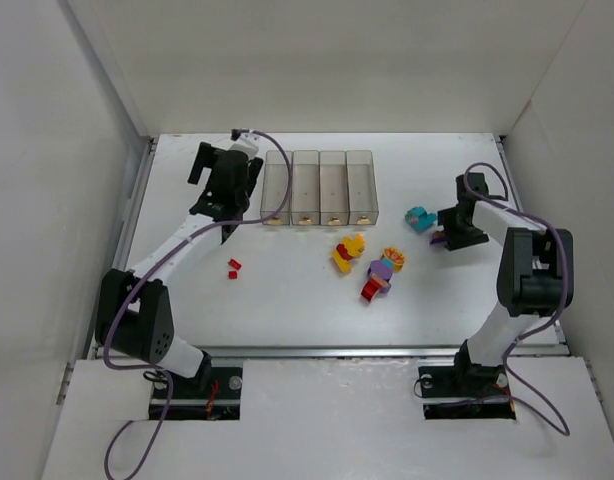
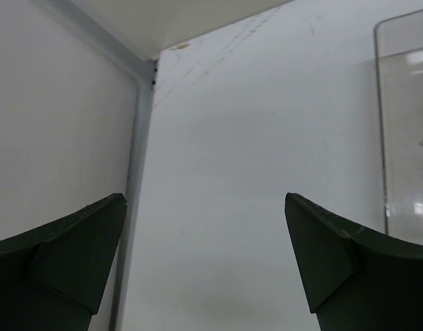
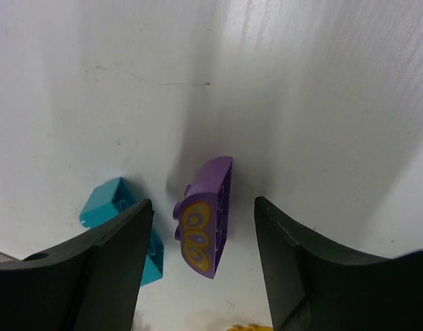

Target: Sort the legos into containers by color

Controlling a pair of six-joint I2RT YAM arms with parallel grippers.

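White desk (image 1: 287,310) inside a walled booth. Containers (image 1: 319,187) sit in a row at the back, left of centre. Left fingers (image 2: 67,262) spread wide, empty, over bare desk beside the end container. Right fingers (image 3: 315,269) spread wide, straddling a purple lego (image 3: 204,214) without gripping it; teal lego (image 3: 108,203) just beside. Mixed clumps (image 1: 348,251) lie mid-desk, red bits (image 1: 234,267) further left.

Teal brick (image 3: 105,205) half hidden, container (image 2: 404,124) cut by picture edge

Left end effector (image 2: 204,200) btwn side wall (image 2: 60,124) & containers (image 2: 408,124), teal lego (image 3: 105,207) crowds right end effector (image 3: 203,201)
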